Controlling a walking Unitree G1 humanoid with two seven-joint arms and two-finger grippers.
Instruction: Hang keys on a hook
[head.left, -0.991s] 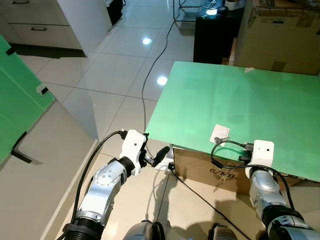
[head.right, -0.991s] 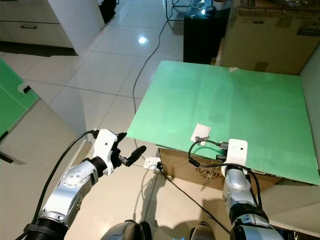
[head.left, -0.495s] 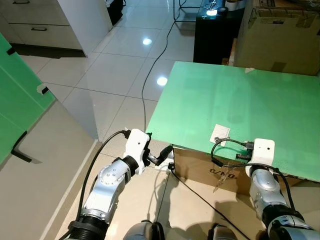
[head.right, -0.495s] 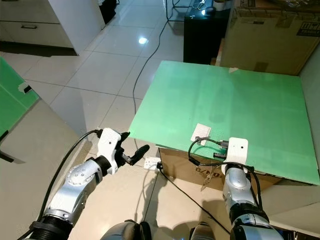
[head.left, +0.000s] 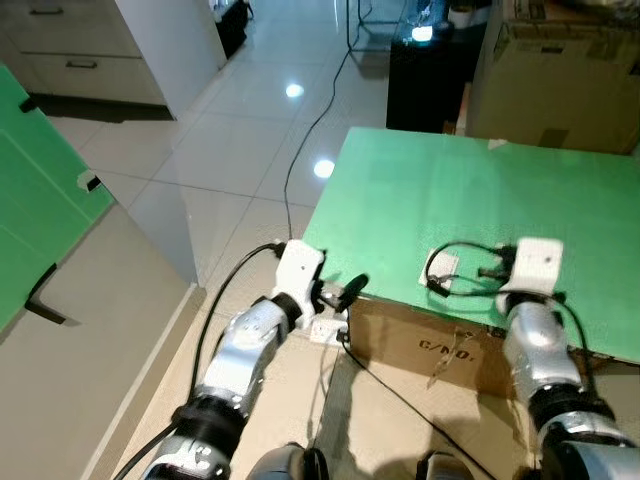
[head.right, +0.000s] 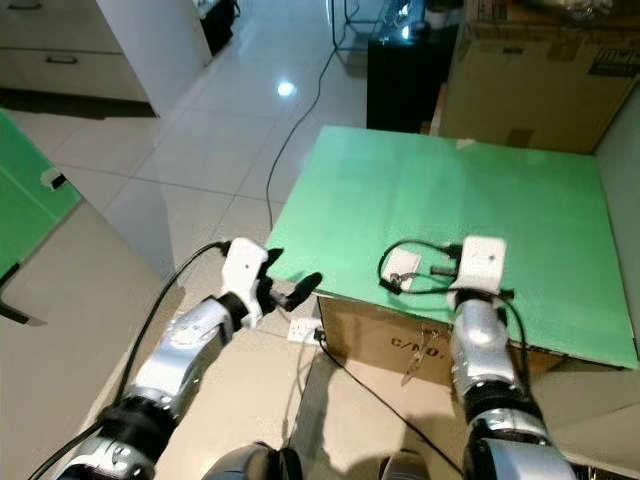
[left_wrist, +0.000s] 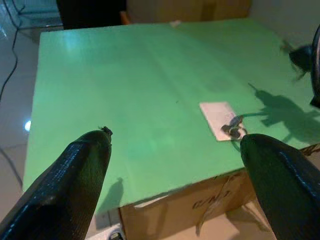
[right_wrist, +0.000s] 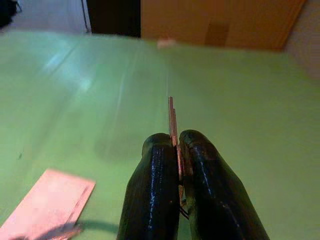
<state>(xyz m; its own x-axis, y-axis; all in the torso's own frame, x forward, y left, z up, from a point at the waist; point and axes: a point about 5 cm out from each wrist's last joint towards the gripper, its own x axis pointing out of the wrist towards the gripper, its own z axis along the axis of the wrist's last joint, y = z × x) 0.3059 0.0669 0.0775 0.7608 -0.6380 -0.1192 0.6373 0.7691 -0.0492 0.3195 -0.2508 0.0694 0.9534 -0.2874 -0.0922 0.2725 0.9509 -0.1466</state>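
Nearest the robot, both silver arms reach forward over pale floor tiles toward a green board (head.left: 470, 190) that lies flat on a cardboard box (head.left: 440, 350). The left gripper (left_wrist: 175, 165) hovers just off the board's near-left corner, its two black fingers (left_wrist: 70, 185) spread wide with nothing between them. A black cable (head.left: 390, 390) trails across the floor below the box's near face, past a white power strip (head.left: 325, 330) beside the box's left corner.

The right gripper (right_wrist: 177, 165) is over the near edge of the board, to the right of centre. Its fingers (right_wrist: 152, 200) are pressed together on a thin metal key (right_wrist: 172, 125), whose flat blade sticks out beyond the tips, edge-on, above the green surface.

Just left of that gripper, a small white card (left_wrist: 220, 120) lies flat on the board near its front edge. A small metal ring or key piece (left_wrist: 232, 131) rests at the card's near corner; what exactly it is cannot be told.

Farther left, a green panel (head.left: 40, 200) stands at the edge of the scene, carrying a black hook (head.left: 40, 295) and a small white fitting (head.left: 88, 181); both are well apart from the grippers.

Beyond the board stand a large cardboard carton (head.left: 560, 70) on the right and a dark cabinet (head.left: 430, 75) left of it. A long black cord (head.left: 310, 130) runs over the glossy tiles toward the far wall, and white cupboards (head.left: 100, 45) fill the far left.
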